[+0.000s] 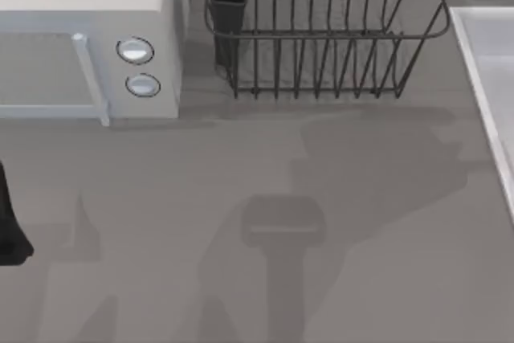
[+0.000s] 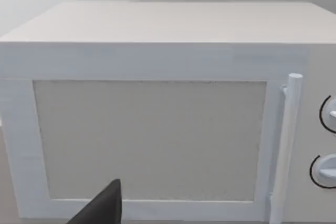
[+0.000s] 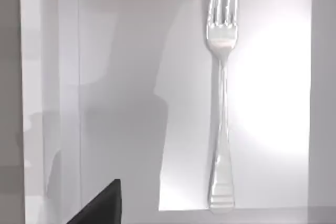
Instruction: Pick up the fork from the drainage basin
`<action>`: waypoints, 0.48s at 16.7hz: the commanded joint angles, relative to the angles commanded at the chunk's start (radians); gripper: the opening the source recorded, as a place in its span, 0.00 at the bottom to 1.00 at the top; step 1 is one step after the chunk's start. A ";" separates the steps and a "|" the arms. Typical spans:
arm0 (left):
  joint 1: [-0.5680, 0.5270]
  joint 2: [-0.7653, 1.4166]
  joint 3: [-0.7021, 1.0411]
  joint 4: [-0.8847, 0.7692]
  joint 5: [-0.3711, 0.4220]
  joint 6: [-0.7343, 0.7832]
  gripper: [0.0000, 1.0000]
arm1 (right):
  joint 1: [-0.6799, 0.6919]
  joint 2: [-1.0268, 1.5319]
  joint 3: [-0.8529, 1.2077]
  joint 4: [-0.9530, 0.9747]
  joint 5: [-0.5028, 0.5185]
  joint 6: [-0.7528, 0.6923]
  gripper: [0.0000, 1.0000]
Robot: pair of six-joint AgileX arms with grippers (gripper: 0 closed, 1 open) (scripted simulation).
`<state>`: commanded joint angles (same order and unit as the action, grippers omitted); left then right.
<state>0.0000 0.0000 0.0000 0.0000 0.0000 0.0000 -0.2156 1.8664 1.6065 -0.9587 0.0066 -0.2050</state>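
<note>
Although the task has barely begun, the top view sets the scene: a grey table (image 1: 265,279), a white microwave (image 1: 88,46) at upper left, a dark wire dish rack (image 1: 321,38) at top centre, and the pale rim of the drainage basin (image 1: 486,78) at the right edge. A dark part of the left arm (image 1: 10,222) sits at the left edge.

In the left wrist view, the microwave door faces the camera, with one dark fingertip (image 2: 102,208) low in frame; whether this claw is wide or narrow cannot be told.

In the right wrist view, the fork (image 3: 221,103) lies flat and untouched on the basin's pale floor, slim and silvery, its tines away from the camera. A dark fingertip (image 3: 102,205) hangs beside it, apart; its spread cannot be told either. Approach, grasp and lift all remain.
</note>
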 joint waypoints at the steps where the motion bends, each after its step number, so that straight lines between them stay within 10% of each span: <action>1: 0.000 0.000 0.000 0.000 0.000 0.000 1.00 | -0.010 0.084 0.072 -0.044 0.000 -0.008 1.00; 8: 0.000 0.000 0.000 0.000 0.000 0.000 1.00 | -0.058 0.483 0.416 -0.261 -0.001 -0.047 1.00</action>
<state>0.0000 0.0000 0.0000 0.0000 0.0000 0.0000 -0.2731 2.3495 2.0228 -1.2194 0.0052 -0.2525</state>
